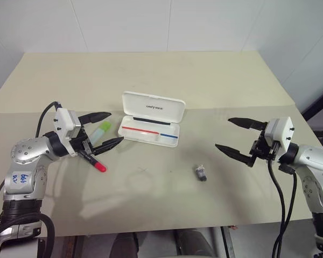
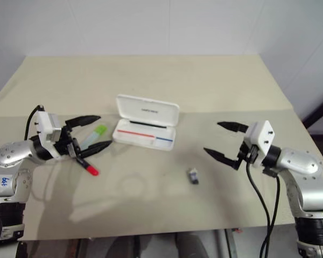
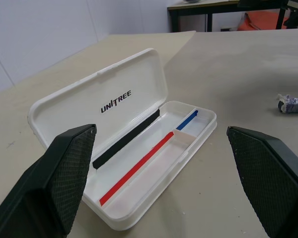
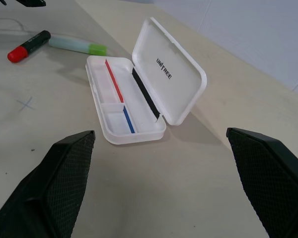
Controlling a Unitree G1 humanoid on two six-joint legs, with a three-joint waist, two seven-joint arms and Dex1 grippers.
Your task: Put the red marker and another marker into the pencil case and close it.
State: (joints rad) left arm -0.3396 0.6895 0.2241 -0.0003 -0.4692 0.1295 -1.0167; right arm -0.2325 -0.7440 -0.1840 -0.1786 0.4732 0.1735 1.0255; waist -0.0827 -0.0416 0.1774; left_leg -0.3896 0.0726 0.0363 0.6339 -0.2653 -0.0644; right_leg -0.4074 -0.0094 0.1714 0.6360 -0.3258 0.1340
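Two markers lie on the table (image 1: 204, 80): one red marker (image 4: 28, 45) and another marker (image 4: 77, 45). One pencil case (image 4: 139, 84) sits open, its lid reading "UNITREE". The left gripper (image 1: 104, 129) and right gripper (image 1: 232, 134) are both spread wide and hold nothing.

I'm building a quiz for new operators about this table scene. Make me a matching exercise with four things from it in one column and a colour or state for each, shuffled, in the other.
Things:
1. pencil case
2. red marker
3. green-capped marker
4. right gripper

States:
A. lying on the table, pale barrel
B. lid raised, tray empty
C. fingers spread wide, holding nothing
D. lying on the table, black barrel

Pairs: 1-B, 2-D, 3-A, 4-C
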